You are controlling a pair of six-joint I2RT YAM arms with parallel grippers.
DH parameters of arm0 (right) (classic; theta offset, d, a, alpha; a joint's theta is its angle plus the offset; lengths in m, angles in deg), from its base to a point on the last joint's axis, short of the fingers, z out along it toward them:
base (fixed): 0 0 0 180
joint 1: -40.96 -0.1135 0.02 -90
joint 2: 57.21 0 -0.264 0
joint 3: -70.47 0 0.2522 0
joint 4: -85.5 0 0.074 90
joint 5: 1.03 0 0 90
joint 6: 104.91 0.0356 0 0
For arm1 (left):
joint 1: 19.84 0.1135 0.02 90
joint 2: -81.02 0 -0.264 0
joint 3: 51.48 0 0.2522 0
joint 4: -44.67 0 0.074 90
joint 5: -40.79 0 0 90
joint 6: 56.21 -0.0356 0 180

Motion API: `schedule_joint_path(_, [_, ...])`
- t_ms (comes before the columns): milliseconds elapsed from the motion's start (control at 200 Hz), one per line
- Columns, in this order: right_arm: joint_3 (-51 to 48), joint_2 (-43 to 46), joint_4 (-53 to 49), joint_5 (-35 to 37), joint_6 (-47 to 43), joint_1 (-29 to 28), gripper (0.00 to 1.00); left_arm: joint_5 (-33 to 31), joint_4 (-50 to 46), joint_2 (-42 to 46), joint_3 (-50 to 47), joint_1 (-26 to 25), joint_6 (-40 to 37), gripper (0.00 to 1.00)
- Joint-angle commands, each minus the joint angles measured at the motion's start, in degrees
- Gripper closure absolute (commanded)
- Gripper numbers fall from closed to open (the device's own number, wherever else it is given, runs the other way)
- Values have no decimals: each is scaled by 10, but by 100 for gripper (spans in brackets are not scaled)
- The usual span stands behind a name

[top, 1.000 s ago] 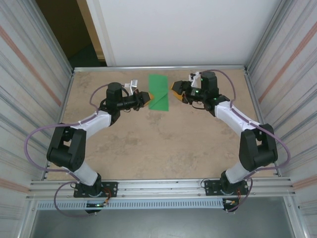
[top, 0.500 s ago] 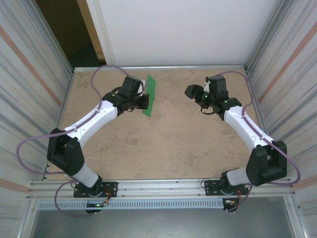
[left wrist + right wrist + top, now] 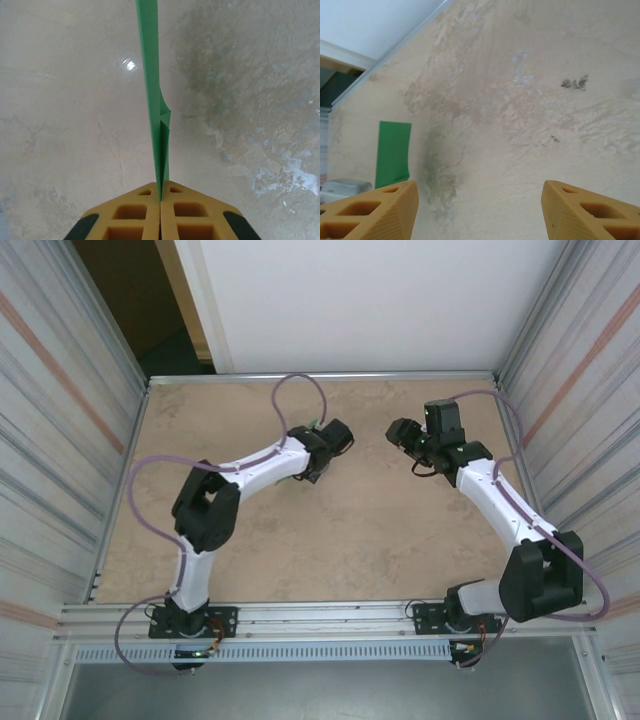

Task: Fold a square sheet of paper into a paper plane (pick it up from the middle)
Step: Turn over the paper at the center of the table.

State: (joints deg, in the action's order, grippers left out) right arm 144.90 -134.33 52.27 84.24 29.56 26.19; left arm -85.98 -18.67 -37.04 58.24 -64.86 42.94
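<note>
The green sheet of paper [image 3: 150, 75] is folded in layers and stands edge-on above the table in the left wrist view. My left gripper [image 3: 160, 197] is shut on its lower edge, yellow fingers pressed together. From above, that left gripper [image 3: 322, 455] hangs over the table's middle rear and covers the paper. My right gripper [image 3: 479, 200] is open with nothing between its fingers, and the green paper [image 3: 393, 152] shows as a flat panel to its left. Seen from above, the right gripper [image 3: 398, 430] sits a short way right of the left one. Whether the paper has the paper plane's shape I cannot tell.
The tan mottled table [image 3: 330, 540] is walled by metal panels left and right, with a white wall [image 3: 350, 300] behind. A purple cable [image 3: 300, 390] loops up from the left arm.
My left arm lowered the paper toward the table and turned it. My right gripper opened wider and backed off to the right.
</note>
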Motion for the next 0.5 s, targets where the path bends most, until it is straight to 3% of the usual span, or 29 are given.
schedule_joint_path(0, [-9, 20, -15, 20, 5, 7, 35, -56, -43, -37, 43, -23, -6, 93])
schedule_joint_path(220, [-17, 26, -21, 25, 16, 14, 35, 0, -56, -87, 83, -47, 4, 84])
schedule_joint_path(386, [-19, 30, -23, 25, 23, 23, 35, 160, -22, -88, 81, -47, 34, 77])
schedule_joint_path(496, [-19, 31, -25, 22, 24, 25, 35, 233, -3, -85, 76, -35, 59, 73])
